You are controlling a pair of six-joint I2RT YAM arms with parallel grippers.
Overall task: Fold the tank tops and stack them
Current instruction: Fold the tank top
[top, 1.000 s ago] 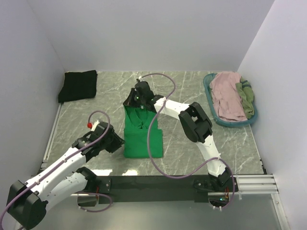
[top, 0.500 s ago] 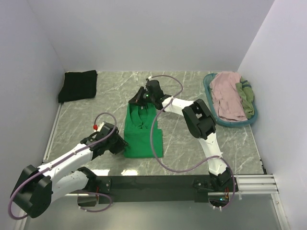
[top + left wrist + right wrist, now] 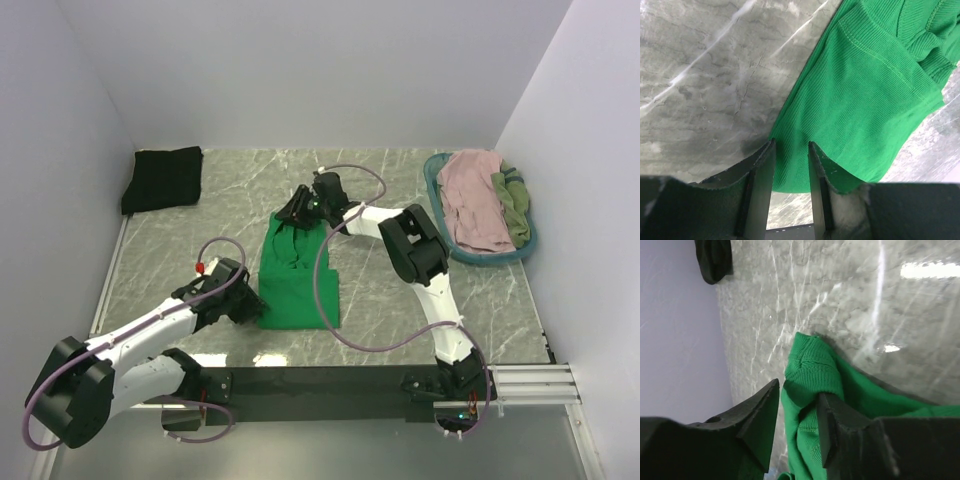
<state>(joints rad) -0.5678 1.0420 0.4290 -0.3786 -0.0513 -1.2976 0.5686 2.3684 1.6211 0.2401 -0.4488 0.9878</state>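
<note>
On the grey marbled tabletop (image 3: 400, 300), seen from above, the green tank top (image 3: 298, 275) lies as a long narrow panel, apparently already folded lengthwise, between the two arms. The right end effector (image 3: 298, 210) sits at its far edge and the left end effector (image 3: 250, 305) at its near left corner. A black tank top (image 3: 162, 178) rests folded in the far left corner, well apart. A pink top (image 3: 470, 200) and an olive top (image 3: 512, 205) are heaped in the teal basket (image 3: 487, 260) on the right.

In the left wrist view, the two dark fingers stand apart, straddling the green hem where it meets the stone. Cloth shows in the gap but is not yet nipped. The knit is finely ribbed, with a stitched hem and a soft, rounded fold line.

In the right wrist view, the fingers are parted around a puckered bunch of the garment's far edge, raised a little off the glossy, glare-streaked stone.

The step in hand looks like the crosswise fold. To do it well, the left side should probably close on every layer at its corner. The far edge should then be carried over at even height, so the limp, stretchy rib neither skews nor drags, and be laid edge on edge.
</note>
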